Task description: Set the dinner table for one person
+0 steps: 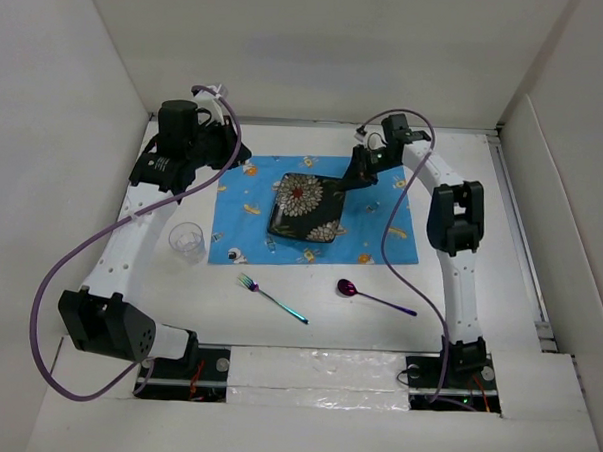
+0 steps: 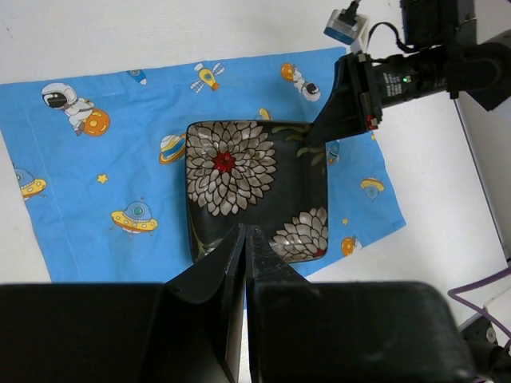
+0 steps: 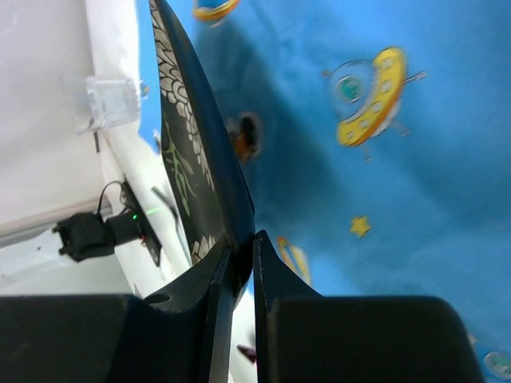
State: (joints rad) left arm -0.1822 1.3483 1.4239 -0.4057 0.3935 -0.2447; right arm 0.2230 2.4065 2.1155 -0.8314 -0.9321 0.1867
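Right gripper (image 1: 348,185) pinches plate (image 1: 304,208) at far-right corner, over placemat (image 1: 244,212). Left gripper (image 2: 244,233) pressed together, empty, off plate's left.

We look down on a matte white tabletop (image 1: 307,336), roughly square and boxed in by plain white walls. The back wall (image 1: 329,47) rises at the far edge. The left wall (image 1: 33,174) slants up along one side, and a white panel (image 1: 561,237) stands along the right. Between that panel and the tabletop runs a thin metal rail (image 1: 521,258). At the near edge a glossy white strip (image 1: 315,372) lies crosswise. We find the light soft and even, from above, leaving only faint grey shadows on the white surfaces.
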